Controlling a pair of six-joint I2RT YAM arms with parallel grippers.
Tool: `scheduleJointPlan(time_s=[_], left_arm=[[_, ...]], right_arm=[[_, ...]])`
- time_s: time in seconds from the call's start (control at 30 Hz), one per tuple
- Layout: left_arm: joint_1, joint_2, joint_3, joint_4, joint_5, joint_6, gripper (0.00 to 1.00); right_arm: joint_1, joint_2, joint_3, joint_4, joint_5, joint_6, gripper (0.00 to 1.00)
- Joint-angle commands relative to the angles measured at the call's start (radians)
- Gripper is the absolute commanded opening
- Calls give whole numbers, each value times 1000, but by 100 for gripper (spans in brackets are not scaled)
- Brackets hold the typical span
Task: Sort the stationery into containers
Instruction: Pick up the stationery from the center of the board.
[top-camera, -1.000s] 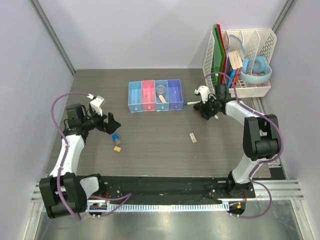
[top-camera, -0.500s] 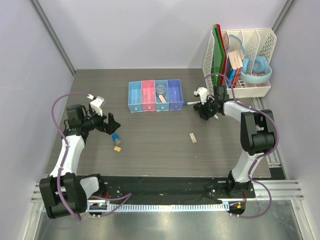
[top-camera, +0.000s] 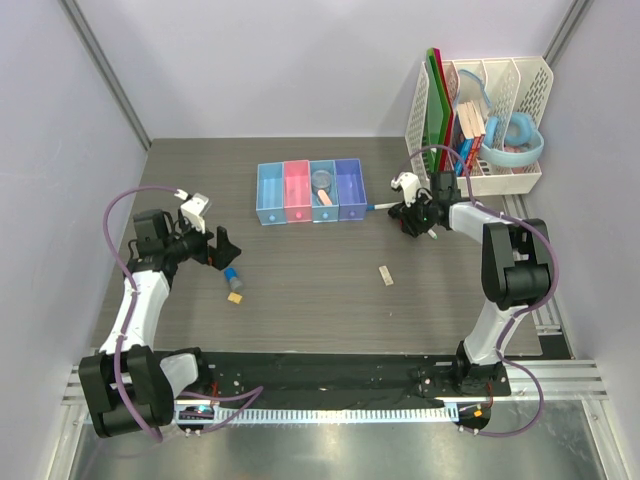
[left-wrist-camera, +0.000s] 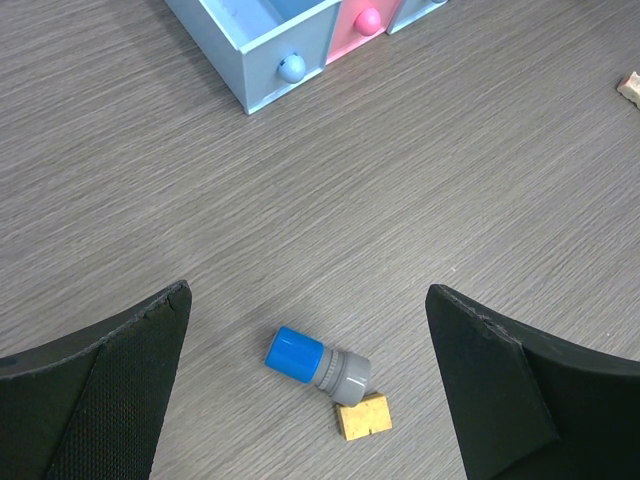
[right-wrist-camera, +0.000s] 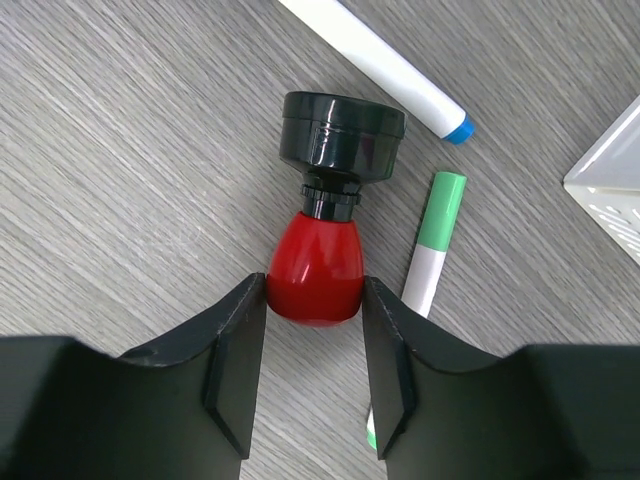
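My right gripper (right-wrist-camera: 315, 300) is low on the table to the right of the bins (top-camera: 272, 213), its jaws closed against both sides of the red bulb of the red-black piece (right-wrist-camera: 315, 265); it also shows in the top view (top-camera: 413, 222). Two white pens lie beside the piece, one blue-tipped (right-wrist-camera: 385, 65) and one green-capped (right-wrist-camera: 432, 250). My left gripper (left-wrist-camera: 308, 293) is open above the blue-capped cylinder (left-wrist-camera: 318, 365) and the tiny yellow piece (left-wrist-camera: 363, 416). A beige eraser (top-camera: 385, 275) lies mid-table. A clear tape roll (top-camera: 323, 180) sits in the third bin.
The tall white file rack (top-camera: 520, 90) with books, green boards and a light-blue ring stands at the back right, close behind my right arm. Grey walls close off the left, back and right sides.
My right wrist has shifted slightly by the red-black piece. The left arm has not moved.
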Motion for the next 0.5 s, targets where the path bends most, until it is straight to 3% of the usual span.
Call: scheduleJointPlan(time_s=[0.0,0.47], left_arm=[[-4,-18,-6,20,-1,12,100],[-2,-15,-12,29,7,10,100]], right_arm=[[-4,9,13,40,-27,20,42],[-3,-124,-6,-21,-10,30,36]])
